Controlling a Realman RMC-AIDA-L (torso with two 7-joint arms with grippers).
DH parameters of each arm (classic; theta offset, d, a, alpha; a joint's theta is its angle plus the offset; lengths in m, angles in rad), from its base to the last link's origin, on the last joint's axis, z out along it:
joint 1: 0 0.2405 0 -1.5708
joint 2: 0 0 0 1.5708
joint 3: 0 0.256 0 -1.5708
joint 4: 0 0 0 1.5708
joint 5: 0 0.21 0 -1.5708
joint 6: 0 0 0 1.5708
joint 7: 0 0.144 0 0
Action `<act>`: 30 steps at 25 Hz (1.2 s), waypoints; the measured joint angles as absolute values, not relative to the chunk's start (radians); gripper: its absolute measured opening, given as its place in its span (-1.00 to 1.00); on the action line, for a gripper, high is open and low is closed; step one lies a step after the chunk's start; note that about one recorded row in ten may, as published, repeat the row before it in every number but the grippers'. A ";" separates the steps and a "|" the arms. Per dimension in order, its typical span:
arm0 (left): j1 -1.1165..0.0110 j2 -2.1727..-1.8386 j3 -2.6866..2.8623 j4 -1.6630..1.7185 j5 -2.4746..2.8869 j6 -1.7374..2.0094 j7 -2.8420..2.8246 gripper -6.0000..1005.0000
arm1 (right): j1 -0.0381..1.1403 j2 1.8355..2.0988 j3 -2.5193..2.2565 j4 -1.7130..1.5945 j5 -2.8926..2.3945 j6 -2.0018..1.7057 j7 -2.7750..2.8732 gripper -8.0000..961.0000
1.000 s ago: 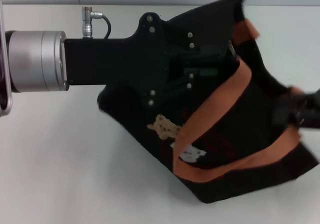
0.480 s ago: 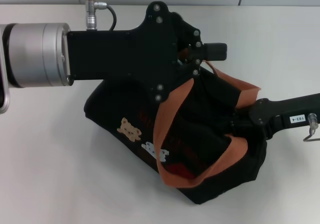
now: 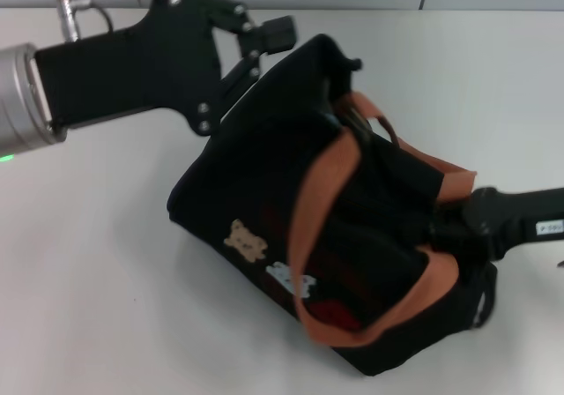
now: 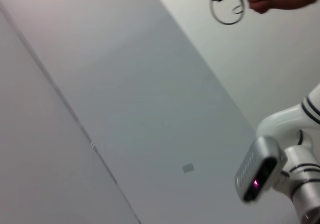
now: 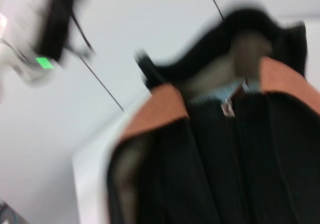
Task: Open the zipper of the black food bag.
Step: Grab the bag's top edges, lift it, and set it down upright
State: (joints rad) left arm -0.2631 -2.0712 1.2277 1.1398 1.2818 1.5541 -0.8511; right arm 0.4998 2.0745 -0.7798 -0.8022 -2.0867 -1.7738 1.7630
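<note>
The black food bag (image 3: 352, 245) lies tilted on the white table (image 3: 106, 307), right of centre, bear patches facing near. The left gripper (image 3: 269, 47) is held just beyond the bag's far-left top corner, jaws nearly shut. The right gripper (image 3: 454, 227) is pressed into the bag's right end among the orange-brown handles (image 3: 322, 210); its jaw state cannot be told. The zipper (image 5: 229, 106) pull is glimpsed at the far end of the top in the right wrist view. Judged step: opening under way; next, the bag would need to be steadied and the pull drawn along the track.
</note>
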 joint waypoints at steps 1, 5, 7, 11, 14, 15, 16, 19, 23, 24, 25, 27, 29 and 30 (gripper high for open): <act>-0.265 -2.070 1.219 1.115 1.283 1.559 -0.868 -0.91 | 0.496 2.071 -0.775 -0.804 -2.057 -1.788 1.759 -0.58; -0.227 -2.067 1.194 1.068 1.294 1.569 -0.946 -0.88 | 0.476 2.053 -0.767 -0.824 -1.964 -1.817 1.756 -0.50; -0.177 -2.062 1.165 1.072 1.297 1.583 -0.968 -0.87 | 0.467 2.052 -0.737 -0.839 -1.952 -1.834 1.755 -0.45; -0.122 -2.066 1.060 1.065 1.297 1.650 -0.976 -0.78 | 0.467 2.055 -0.665 -0.840 -1.933 -1.881 1.740 -0.37; -0.097 -2.063 0.960 1.028 1.310 1.729 -0.989 -0.58 | 0.462 2.049 -0.628 -0.835 -1.880 -1.913 1.729 -0.31; -0.093 -2.058 0.933 1.009 1.327 1.751 -0.993 -0.51 | 0.458 2.045 -0.623 -0.834 -1.861 -1.918 1.728 -0.30; -0.092 -2.055 0.917 0.990 1.345 1.766 -0.994 -0.45 | 0.453 2.040 -0.623 -0.833 -1.843 -1.921 1.728 -0.23; -0.102 -2.050 0.874 0.900 1.439 1.788 -0.983 0.07 | 0.444 2.030 -0.621 -0.832 -1.821 -1.925 1.728 -0.01; -0.126 -2.056 0.853 0.825 1.528 1.747 -0.941 0.26 | 0.444 2.028 -0.616 -0.833 -1.820 -1.933 1.727 0.06; -0.126 -2.056 0.853 0.825 1.528 1.747 -0.941 0.31 | 0.444 2.028 -0.616 -0.833 -1.820 -1.933 1.727 0.06; -0.126 -2.056 0.853 0.825 1.528 1.747 -0.941 0.36 | 0.444 2.028 -0.615 -0.835 -1.820 -1.934 1.727 0.06; -0.188 -2.055 0.839 0.686 1.608 1.701 -0.863 0.44 | 0.443 2.028 -0.615 -0.836 -1.820 -1.935 1.727 0.06; -0.204 -2.053 0.838 0.656 1.627 1.689 -0.854 0.52 | 0.443 2.028 -0.615 -0.836 -1.820 -1.936 1.727 0.06; -0.222 -2.053 0.838 0.629 1.656 1.670 -0.846 0.56 | 0.442 2.028 -0.615 -0.836 -1.820 -1.936 1.727 0.06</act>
